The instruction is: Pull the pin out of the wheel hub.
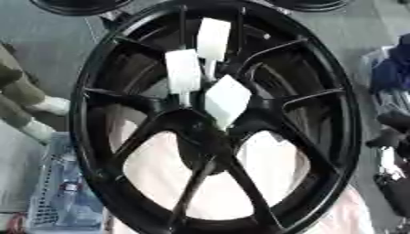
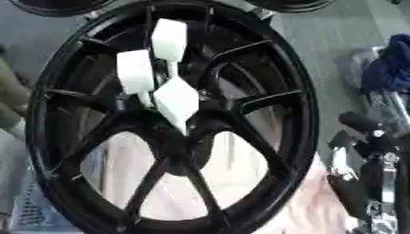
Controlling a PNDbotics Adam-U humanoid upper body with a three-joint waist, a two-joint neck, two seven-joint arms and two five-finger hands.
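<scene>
Filling most of the view, the black wheel hub [image 1: 216, 123] stands close before the camera, its spokes radiating from a centre where three white pins [image 1: 227, 101] with blocky heads stick out, bunched near one another. Only the right hand [image 2: 364, 141] shows, dark and partly cut off at the right edge, apart from the rim; whether its fingers are curled cannot be told. Beside the wheel's lower left sits a pale mesh basket [image 1: 48, 196], and a dark blue bundle [image 2: 392, 68] lies at right.
</scene>
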